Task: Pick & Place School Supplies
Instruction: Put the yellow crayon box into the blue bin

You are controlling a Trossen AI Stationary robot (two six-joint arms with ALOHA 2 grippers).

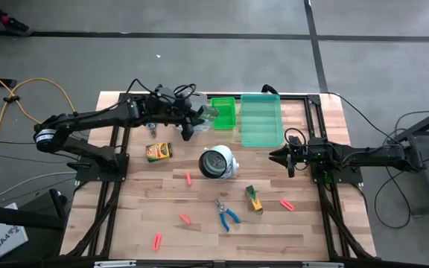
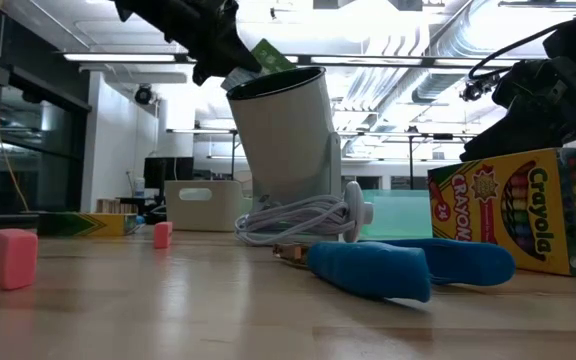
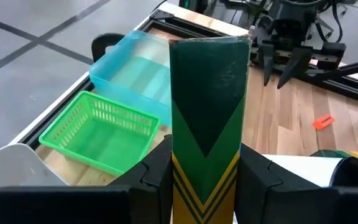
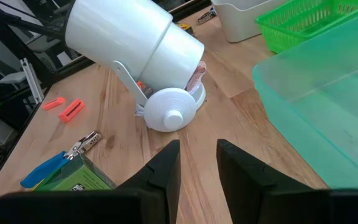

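My left gripper is shut on a green-and-yellow crayon box, held above the table beside the green bin; it also shows at the top of the low view. My right gripper is open and empty near the table's right side, below the teal bin. A second crayon box lies at the left and a third near the blue-handled pliers. Red-pink stubs lie scattered on the wood. My left gripper pinches the crayon box between its two fingers, on the two broad sides of its yellow-striped end. The fingers come from the table's left, and the box sticks out beyond them along their length. The box is lifted clear of the table.
A round white object with a dark face and a coiled cord lies mid-table. A grey bin stands left of the green bin. More stubs lie near the front and right. Black frame rails run along both sides.
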